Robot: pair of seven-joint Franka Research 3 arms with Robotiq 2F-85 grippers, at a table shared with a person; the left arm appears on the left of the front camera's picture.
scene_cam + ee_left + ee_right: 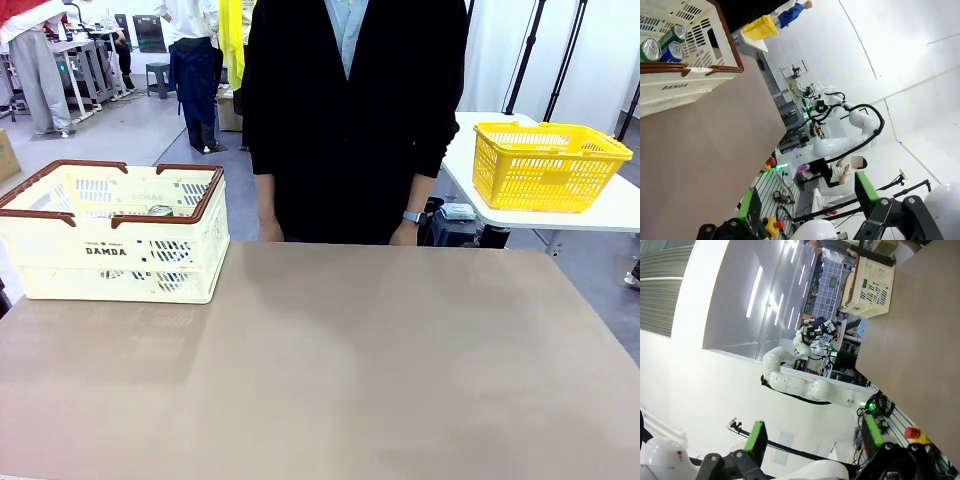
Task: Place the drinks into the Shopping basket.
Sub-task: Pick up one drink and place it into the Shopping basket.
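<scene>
We record the left claw with its green-padded fingers spread wide apart, holding nothing, raised off the desk and pointing out over the desk's edge toward the room. We record the right claw likewise spread wide and bare, its green pads rising from the bottom edge of its wrist view, with the tan desk surface running along the picture's right side. Outward from the left claw, at the desk's far left corner, we list the Shopping basket, cream-white with slotted walls, brown rim and handles and the mark "DAMDA" on its near wall. Inside it, seen from the left wrist, lie the drinks: a blue can and a green can with a silver top, lying close together, with a further silver can top just beside the blue one. Across the desk we note a person in dark clothing standing at the far edge, arms down, a watch on one wrist. To the right, on a separate white table, sits a yellow mesh basket.
</scene>
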